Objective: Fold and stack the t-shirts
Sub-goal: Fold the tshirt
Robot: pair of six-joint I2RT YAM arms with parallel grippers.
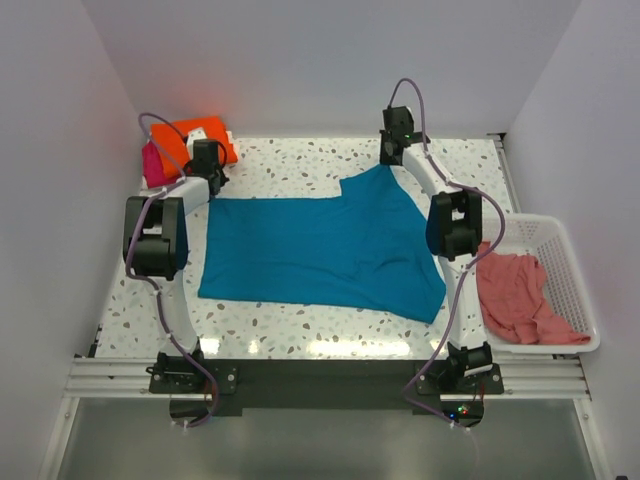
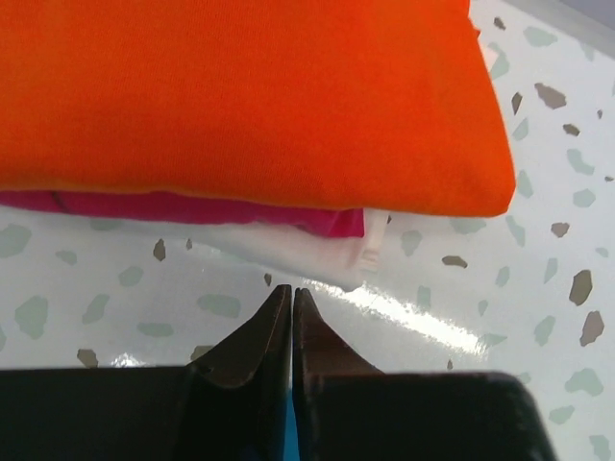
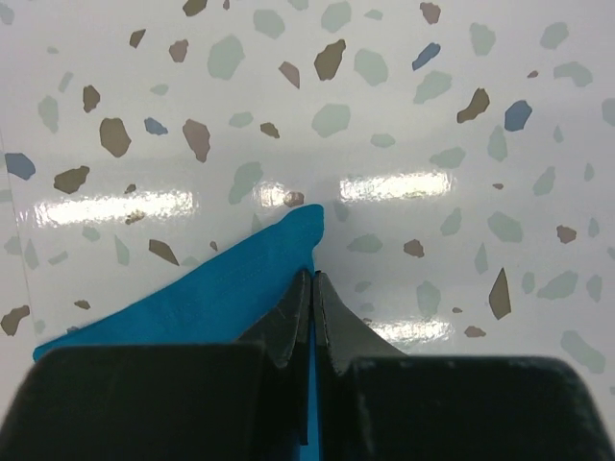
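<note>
The teal blue t-shirt lies spread on the table's middle. My left gripper is shut on its far left corner; a sliver of teal shows between the fingers. My right gripper is shut on the far right corner, which pokes out past the fingertips. The folded bright orange t-shirt lies on the folded magenta pink one at the far left corner, right before my left gripper; both show in the left wrist view, orange above magenta. The salmon pink t-shirt lies crumpled in the basket.
The white mesh basket stands on the table's right edge. A white fabric edge shows under the magenta shirt. Walls close in the table at the back and both sides.
</note>
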